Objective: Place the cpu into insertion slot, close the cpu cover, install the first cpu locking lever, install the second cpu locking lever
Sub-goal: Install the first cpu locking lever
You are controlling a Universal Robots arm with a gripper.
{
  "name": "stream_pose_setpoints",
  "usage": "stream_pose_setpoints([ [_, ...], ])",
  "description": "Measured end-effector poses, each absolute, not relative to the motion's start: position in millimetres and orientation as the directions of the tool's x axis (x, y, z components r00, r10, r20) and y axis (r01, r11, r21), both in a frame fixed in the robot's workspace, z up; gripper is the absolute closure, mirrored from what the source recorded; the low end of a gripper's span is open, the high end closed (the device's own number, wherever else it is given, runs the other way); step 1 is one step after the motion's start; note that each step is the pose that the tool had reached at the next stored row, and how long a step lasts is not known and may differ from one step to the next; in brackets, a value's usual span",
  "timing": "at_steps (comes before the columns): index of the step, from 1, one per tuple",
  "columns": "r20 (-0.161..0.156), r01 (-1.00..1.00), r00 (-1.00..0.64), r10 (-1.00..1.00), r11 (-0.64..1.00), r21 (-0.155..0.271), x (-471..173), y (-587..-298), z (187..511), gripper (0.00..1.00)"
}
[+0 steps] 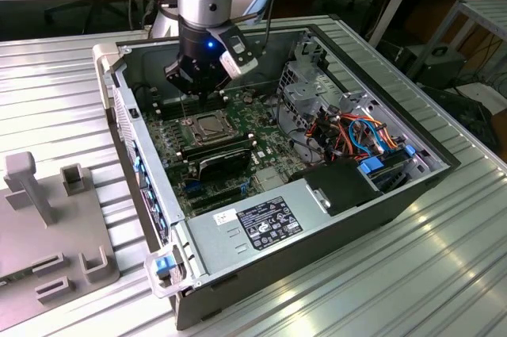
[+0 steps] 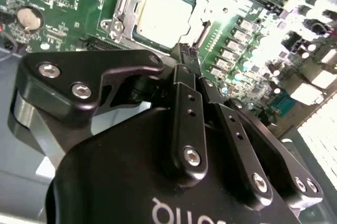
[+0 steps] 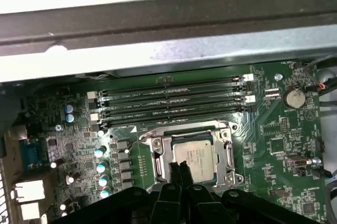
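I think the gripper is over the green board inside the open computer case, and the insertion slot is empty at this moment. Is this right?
One part is wrong: the insertion slot is not empty. The cpu lies in it, as both wrist views show. The rest holds: the gripper is over the green board inside the open computer case.

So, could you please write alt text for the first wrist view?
The shut gripper hangs by the edge of the insertion slot, where the cpu lies framed by the cpu cover. Long memory slots run alongside on the green board.
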State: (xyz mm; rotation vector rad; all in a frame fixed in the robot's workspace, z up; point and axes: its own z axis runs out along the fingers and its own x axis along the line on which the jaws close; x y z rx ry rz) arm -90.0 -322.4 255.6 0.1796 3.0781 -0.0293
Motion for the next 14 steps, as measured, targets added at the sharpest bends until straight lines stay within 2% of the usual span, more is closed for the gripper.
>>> stream_pose_setpoints([
  [14,-0.059,0.073,-0.996,0.072,0.997,-0.015,-91.9,-322.2,255.7,0.89],
])
